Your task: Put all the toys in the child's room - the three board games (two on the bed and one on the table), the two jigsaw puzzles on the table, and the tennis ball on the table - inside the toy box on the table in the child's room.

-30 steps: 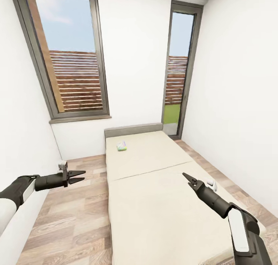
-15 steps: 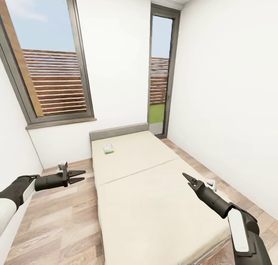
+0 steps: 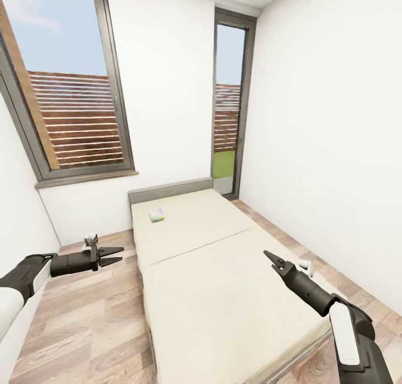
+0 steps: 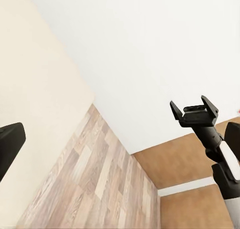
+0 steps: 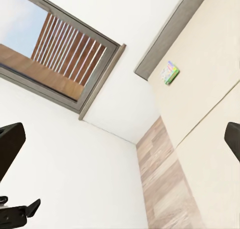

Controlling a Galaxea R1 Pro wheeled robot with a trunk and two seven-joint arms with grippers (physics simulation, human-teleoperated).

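1. Left gripper: jaws spread, nothing between them, held over the wood-plank floor beside the bed.
2. Board game: one small pale, multicoloured box lies flat on the mattress near the grey headboard, well apart from both grippers. Only one box can be made out on the bed; its cover print is too small to read.
3. Right gripper: hangs over the right part of the mattress; the head view shows its jaws spread. The right wrist view has its two fingertips at opposite edges of the picture, so they are spread and hold nothing.
4. Risks (judgement): the box is thin and flat on a soft surface, so a finger may slide over it or push it toward the headboard. A long reach could also bring the base against the bed frame.
5. View differences: the right wrist view gives the game with the window and headboard. The left wrist view gives the right gripper open, seen head-on against the white wall.
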